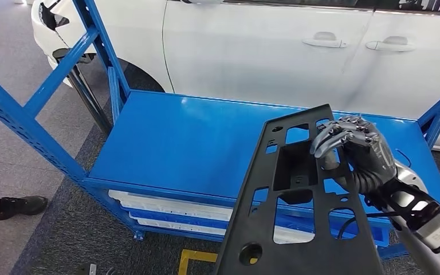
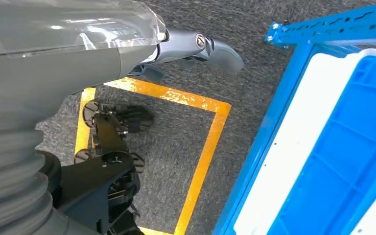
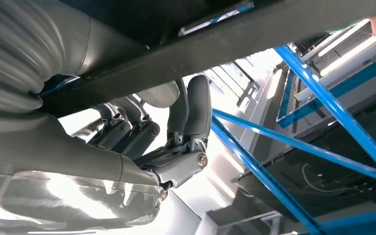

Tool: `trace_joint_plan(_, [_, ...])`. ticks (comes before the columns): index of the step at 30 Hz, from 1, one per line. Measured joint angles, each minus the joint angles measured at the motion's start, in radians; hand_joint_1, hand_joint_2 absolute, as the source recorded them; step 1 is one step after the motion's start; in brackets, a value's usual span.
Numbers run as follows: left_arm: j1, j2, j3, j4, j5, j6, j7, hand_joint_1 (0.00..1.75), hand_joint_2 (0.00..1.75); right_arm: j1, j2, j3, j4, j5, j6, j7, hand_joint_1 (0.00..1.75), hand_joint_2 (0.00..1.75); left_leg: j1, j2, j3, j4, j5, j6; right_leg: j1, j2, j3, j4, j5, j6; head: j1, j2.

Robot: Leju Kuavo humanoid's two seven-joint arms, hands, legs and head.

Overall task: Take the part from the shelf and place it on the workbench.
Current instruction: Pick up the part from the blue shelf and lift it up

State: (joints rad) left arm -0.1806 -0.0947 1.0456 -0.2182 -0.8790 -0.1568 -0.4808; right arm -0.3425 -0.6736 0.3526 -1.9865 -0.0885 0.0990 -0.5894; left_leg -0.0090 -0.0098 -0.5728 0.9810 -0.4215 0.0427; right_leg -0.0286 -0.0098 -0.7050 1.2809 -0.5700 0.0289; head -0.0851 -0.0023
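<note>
The part is a flat black plastic panel (image 1: 298, 229) with several cut-outs. It is tilted up over the front right of the blue shelf top (image 1: 183, 137). My right hand (image 1: 358, 152) grips the panel near its upper edge, with its fingers (image 1: 329, 137) curled over the face. In the right wrist view the panel's edge (image 3: 225, 44) crosses as a dark bar in front of the hand (image 3: 186, 127). My left hand (image 2: 191, 49) hangs over the floor with its thumb stretched out and nothing in it.
A white car (image 1: 252, 46) stands close behind the shelf. Blue uprights (image 1: 28, 109) frame the shelf on both sides. White and blue bins (image 1: 166, 212) sit on the lower level, and one blue bin (image 2: 342, 147) is near my left hand. Yellow tape (image 2: 210, 142) marks the floor. A person's shoe (image 1: 17, 206) is at the left.
</note>
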Motion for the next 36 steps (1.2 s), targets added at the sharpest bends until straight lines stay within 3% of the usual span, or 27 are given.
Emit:
trace_joint_plan(1, [0.0, -0.001, 0.0, 0.0, 0.001, 0.002, -0.002, 0.0, 1.75, -0.019, 0.008, 0.01, 0.009, -0.012, 0.003, 0.014, 1.75, 1.75, 0.001, 0.0, -0.002, 0.004, -0.001, -0.002, -0.006, -0.001, 0.011, -0.02, 0.022, 0.005, 0.0, 0.0])
trace_joint_plan(3, [0.0, -0.004, -0.001, 0.0, 0.002, 0.003, -0.007, 0.0, 1.75, -0.064, 0.03, 0.026, 0.026, -0.038, 0.008, 0.046, 1.75, 1.75, 0.003, -0.001, -0.006, 0.016, -0.007, -0.012, -0.015, -0.004, 0.073, -0.141, 0.083, 0.013, 0.0, 0.0])
trace_joint_plan(5, [-0.003, -0.004, -0.002, 0.0, 0.0, 0.003, -0.011, 0.0, 1.75, -0.117, 0.061, 0.043, 0.05, -0.066, 0.011, 0.089, 1.75, 1.75, 0.002, 0.0, -0.017, 0.03, -0.013, -0.025, -0.014, -0.006, 0.113, -0.23, 0.106, 0.012, 0.0, 0.0])
trace_joint_plan(8, [-0.009, -0.005, -0.007, 0.0, -0.004, 0.002, -0.012, 0.0, 1.75, -0.202, 0.116, 0.07, 0.1, -0.092, 0.008, 0.147, 1.75, 1.75, 0.002, 0.002, -0.031, 0.035, -0.01, -0.043, -0.006, -0.003, 0.11, -0.245, 0.108, -0.008, -0.001, 0.0])
trace_joint_plan(10, [-0.014, -0.007, -0.013, 0.0, -0.009, 0.002, -0.01, 0.0, 1.75, -0.252, 0.148, 0.085, 0.139, -0.09, -0.001, 0.17, 1.75, 1.75, 0.007, 0.002, -0.044, 0.065, -0.031, -0.054, -0.004, -0.008, 0.108, -0.249, 0.112, -0.023, -0.001, 0.0])
trace_joint_plan(11, [-0.018, -0.008, -0.016, 0.0, -0.013, 0.002, -0.008, 0.0, 1.75, -0.274, 0.16, 0.092, 0.159, -0.086, -0.006, 0.178, 1.75, 1.75, 0.009, 0.002, -0.062, 0.106, -0.057, -0.059, -0.002, -0.011, 0.108, -0.25, 0.114, -0.029, -0.001, 0.0])
trace_joint_plan(13, [-0.022, -0.012, -0.02, 0.0, -0.019, 0.001, -0.004, 0.0, 1.75, -0.313, 0.175, 0.111, 0.207, -0.065, -0.018, 0.185, 1.75, 1.75, 0.01, 0.002, -0.126, 0.244, -0.125, -0.063, 0.004, -0.016, 0.106, -0.251, 0.116, -0.037, -0.001, 0.0])
trace_joint_plan(15, [-0.023, -0.015, -0.025, 0.0, -0.025, -0.002, 0.0, 0.0, 1.75, -0.343, 0.179, 0.136, 0.262, -0.029, -0.034, 0.186, 1.75, 1.75, 0.009, 0.002, -0.174, 0.341, -0.153, -0.06, 0.012, -0.019, 0.104, -0.25, 0.117, -0.041, -0.001, 0.0])
trace_joint_plan(16, [-0.025, -0.016, -0.028, 0.0, -0.027, -0.003, 0.001, 0.0, 1.75, -0.358, 0.18, 0.15, 0.293, -0.007, -0.044, 0.186, 1.75, 1.75, 0.008, 0.002, -0.172, 0.332, -0.137, -0.056, 0.015, -0.02, 0.104, -0.25, 0.117, -0.041, -0.001, 0.0])
trace_joint_plan(19, [-0.035, -0.016, -0.039, 0.0, -0.033, -0.008, 0.004, 0.0, 1.75, -0.406, 0.18, 0.183, 0.385, 0.043, -0.068, 0.179, 1.75, 1.75, 0.0, -0.002, -0.082, 0.133, -0.034, -0.042, 0.018, -0.022, 0.106, -0.248, 0.117, -0.04, -0.001, 0.0])
trace_joint_plan(21, [-0.042, -0.016, -0.043, 0.0, -0.035, -0.012, 0.003, 0.0, 1.75, -0.44, 0.18, 0.197, 0.446, 0.059, -0.083, 0.176, 1.75, 1.75, -0.007, -0.008, -0.05, 0.051, -0.005, -0.032, 0.019, -0.024, 0.105, -0.247, 0.117, -0.032, -0.001, 0.0])
trace_joint_plan(25, [-0.052, -0.016, -0.05, 0.0, -0.041, -0.017, 0.001, 0.0, 1.75, -0.502, 0.186, 0.211, 0.541, 0.069, -0.11, 0.168, 1.75, 1.75, -0.009, -0.02, -0.043, 0.028, 0.01, -0.008, 0.015, -0.033, 0.098, -0.237, 0.106, -0.014, -0.001, 0.0])
trace_joint_plan(27, [-0.059, -0.016, -0.055, 0.0, -0.041, -0.018, 0.001, 0.0, 1.75, -0.528, 0.193, 0.21, 0.56, 0.061, -0.115, 0.165, 1.75, 1.75, -0.006, -0.026, -0.039, 0.018, 0.02, 0.001, 0.014, -0.022, 0.06, -0.154, 0.056, -0.014, 0.0, 0.0])
trace_joint_plan(29, [-0.062, -0.017, -0.06, 0.0, -0.041, -0.018, 0.002, 0.0, 1.75, -0.539, 0.202, 0.205, 0.561, 0.049, -0.118, 0.166, 1.75, 1.75, -0.005, -0.03, -0.04, 0.018, 0.022, 0.003, 0.013, -0.005, 0.0, -0.015, 0.001, -0.013, 0.0, 0.0])
trace_joint_plan(30, [-0.061, -0.017, -0.061, 0.0, -0.04, -0.018, 0.002, 0.0, 1.75, -0.541, 0.209, 0.201, 0.555, 0.043, -0.118, 0.169, 1.75, 1.75, -0.005, -0.033, -0.04, 0.02, 0.022, 0.003, 0.012, -0.002, -0.021, 0.029, -0.007, -0.011, 0.0, 0.0])
trace_joint_plan(31, [-0.059, -0.017, -0.062, 0.0, -0.039, -0.018, 0.003, 0.0, 1.75, -0.542, 0.218, 0.195, 0.545, 0.037, -0.118, 0.174, 1.75, 1.75, -0.004, -0.034, -0.04, 0.022, 0.021, 0.003, 0.01, -0.001, -0.025, 0.035, 0.004, -0.01, 0.0, 0.0])
trace_joint_plan(32, [-0.056, -0.017, -0.062, 0.0, -0.037, -0.018, 0.004, 0.0, 1.75, -0.546, 0.229, 0.187, 0.532, 0.032, -0.118, 0.18, 1.75, 1.75, -0.002, -0.036, -0.04, 0.027, 0.019, 0.001, 0.007, -0.002, -0.008, -0.004, 0.035, -0.008, 0.0, 0.0])
trace_joint_plan(34, [-0.052, -0.017, -0.062, 0.0, -0.033, -0.018, 0.005, 0.0, 1.75, -0.558, 0.256, 0.167, 0.506, 0.024, -0.118, 0.19, 1.75, 1.75, 0.001, -0.036, -0.044, 0.039, 0.012, -0.006, 0.006, -0.008, 0.05, -0.13, 0.104, -0.007, 0.0, 0.0])
trace_joint_plan(36, [-0.049, -0.017, -0.062, 0.0, -0.029, -0.017, 0.005, 0.0, 1.75, -0.57, 0.291, 0.148, 0.484, 0.018, -0.117, 0.196, 1.75, 1.75, 0.0, -0.035, -0.054, 0.05, 0.009, -0.017, 0.011, -0.013, 0.084, -0.216, 0.129, -0.01, -0.001, 0.0])
